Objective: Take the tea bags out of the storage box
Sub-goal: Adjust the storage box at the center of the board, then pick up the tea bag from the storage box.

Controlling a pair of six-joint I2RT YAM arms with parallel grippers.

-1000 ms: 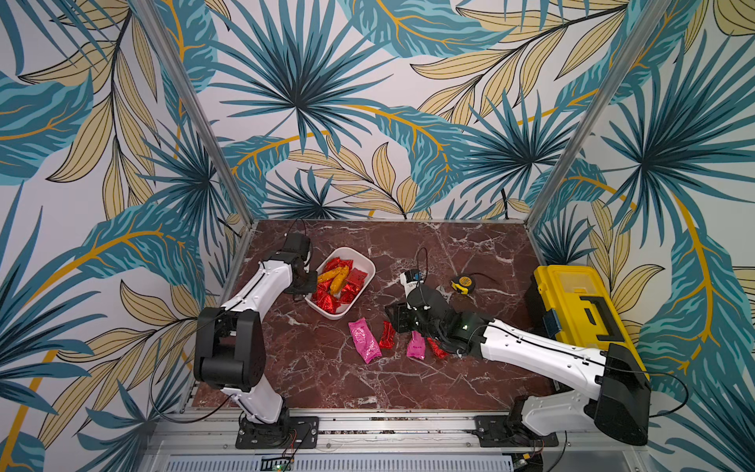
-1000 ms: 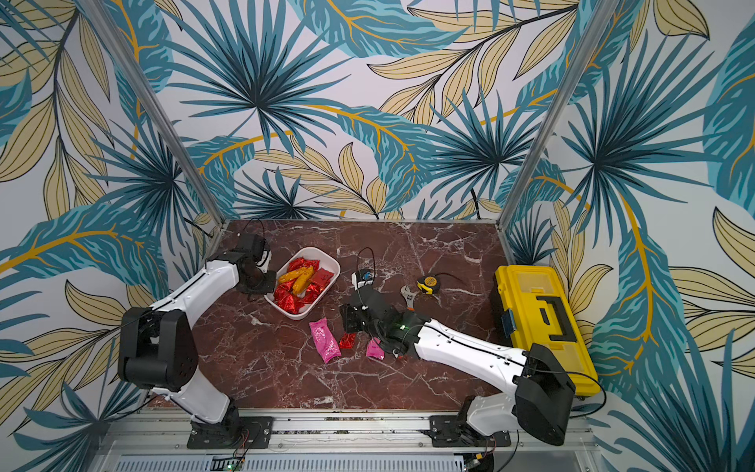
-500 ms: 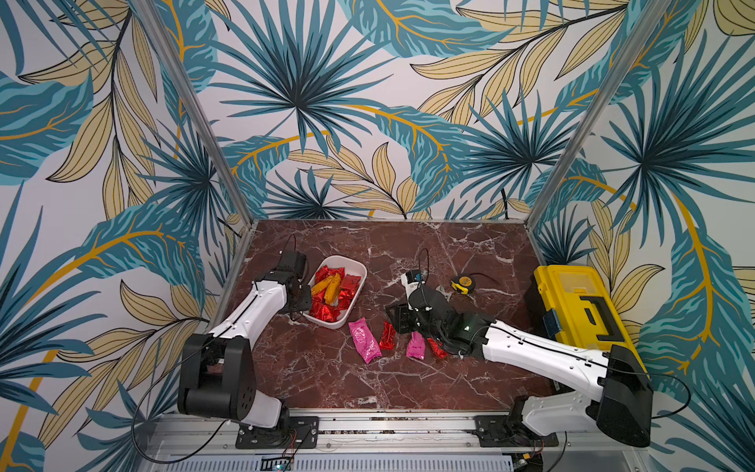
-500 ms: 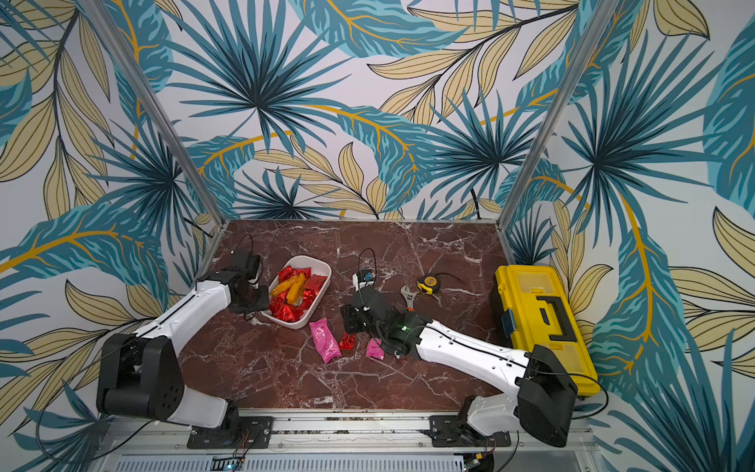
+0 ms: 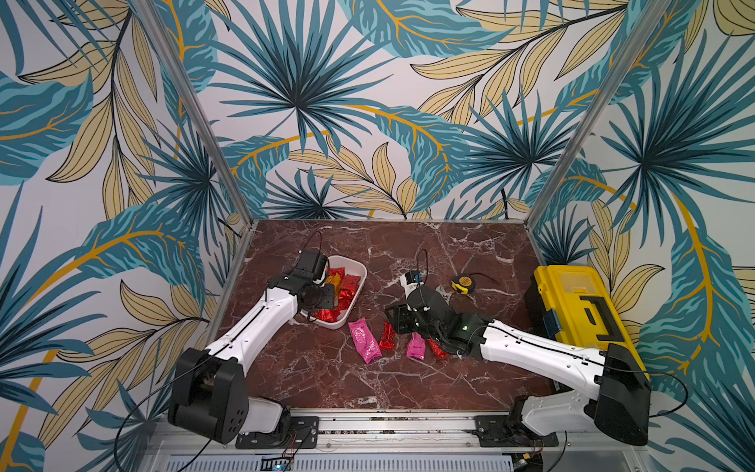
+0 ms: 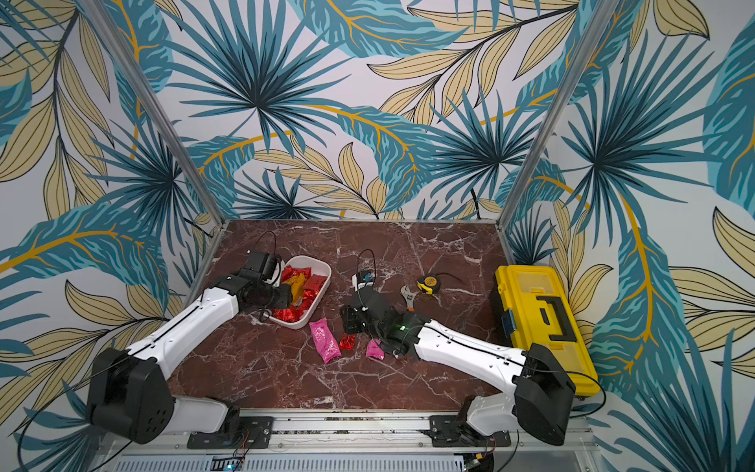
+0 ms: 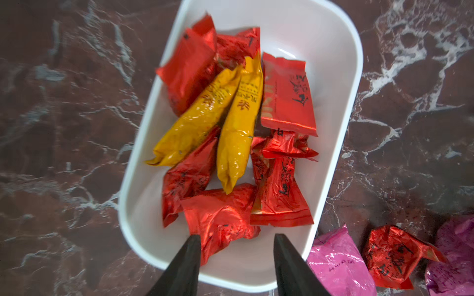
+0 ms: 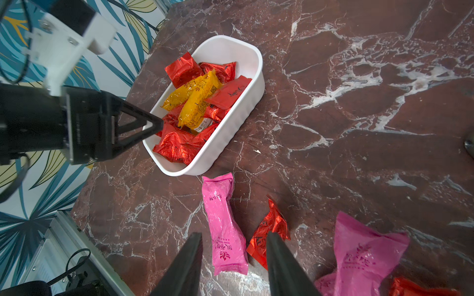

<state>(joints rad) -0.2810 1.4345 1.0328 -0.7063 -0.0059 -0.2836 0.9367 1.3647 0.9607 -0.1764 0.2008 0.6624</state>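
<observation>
Over the storage box (image 7: 345, 84) edge — left gripper (image 7: 236, 235) parted.

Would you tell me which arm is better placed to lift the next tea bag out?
Left. The left claw, open, hangs over the tea bags in the storage box; the right claw sits outside, over a pink sachet.

Left arm (image 5: 278, 306) hides storage box (image 5: 333, 325) corner; red tea bag (image 8: 420, 288) cut off at picture edge.
</observation>
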